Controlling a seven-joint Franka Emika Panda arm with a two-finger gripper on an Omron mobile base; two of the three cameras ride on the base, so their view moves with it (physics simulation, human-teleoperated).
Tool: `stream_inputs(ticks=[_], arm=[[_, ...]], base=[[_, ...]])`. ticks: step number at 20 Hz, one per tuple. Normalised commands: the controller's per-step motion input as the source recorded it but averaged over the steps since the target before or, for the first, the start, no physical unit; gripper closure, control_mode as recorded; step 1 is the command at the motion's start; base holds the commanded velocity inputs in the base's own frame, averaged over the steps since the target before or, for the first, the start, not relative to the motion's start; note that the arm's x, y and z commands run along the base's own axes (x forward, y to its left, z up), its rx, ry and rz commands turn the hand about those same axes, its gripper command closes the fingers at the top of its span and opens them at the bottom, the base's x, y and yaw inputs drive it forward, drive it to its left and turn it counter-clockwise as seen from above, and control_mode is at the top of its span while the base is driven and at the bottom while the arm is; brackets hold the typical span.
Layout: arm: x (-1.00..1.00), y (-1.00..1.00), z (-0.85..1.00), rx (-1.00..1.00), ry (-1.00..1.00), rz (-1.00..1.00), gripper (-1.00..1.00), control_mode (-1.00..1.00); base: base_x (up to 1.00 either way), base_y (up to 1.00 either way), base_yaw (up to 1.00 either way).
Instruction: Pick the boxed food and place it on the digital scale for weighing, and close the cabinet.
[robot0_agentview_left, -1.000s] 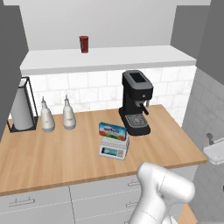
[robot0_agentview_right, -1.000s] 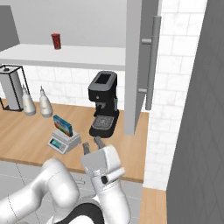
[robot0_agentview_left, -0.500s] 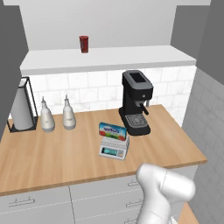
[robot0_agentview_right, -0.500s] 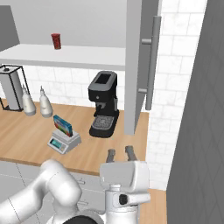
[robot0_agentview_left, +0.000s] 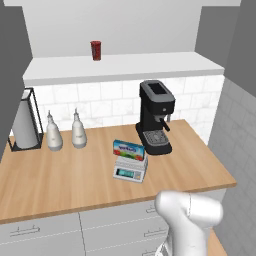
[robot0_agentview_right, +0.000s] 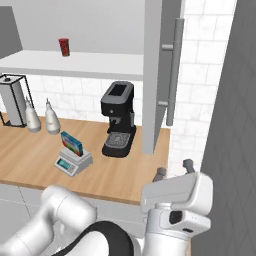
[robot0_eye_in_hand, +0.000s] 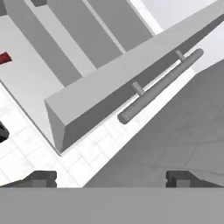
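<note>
We see our white jointed robot arm (robot0_agentview_right: 65, 220) rising from the near left of the right base view, its rounded white segments bending across to the right over a dark joint near the bottom edge. It ends in a boxy white hand, tilted slightly, with the two-finger gripper (robot0_agentview_right: 174, 169) pointing up and away from us. The two short dark fingers (robot0_agentview_right: 188, 165) stand well apart, with nothing between them. In the left base view, a bulky white elbow section of the arm (robot0_agentview_left: 189, 214) sits at the near right, standing upright. In the hand view, the two dark fingertips (robot0_eye_in_hand: 40, 177) sit far apart at the left and right, holding nothing.
</note>
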Motion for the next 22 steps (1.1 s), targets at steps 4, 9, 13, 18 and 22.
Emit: stream_inputs(ticks=[4, 9, 13, 18, 22], arm=[[0.23, -0.05, 0.11, 0.00, -0.04, 0.00, -1.00, -1.00], [0.48, -0.01, 0.20, 0.00, -0.01, 0.01, -1.00, -1.00], [0.48, 0.00, 0.31, 0.00, -0.09, 0.08, -1.00, -1.00], [0.21, 0.00, 0.58, 0.00, -0.18, 0.09, -1.00, -1.00], [0.23, 0.14, 0.50, -0.01, -0.21, 0.17, -1.00, -1.00]], base=[[0.00, 0.00, 0.00], [0.00, 0.00, 0.00], [0.00, 0.00, 0.00], [0.00, 0.00, 0.00], [0.00, 0.00, 0.00]])
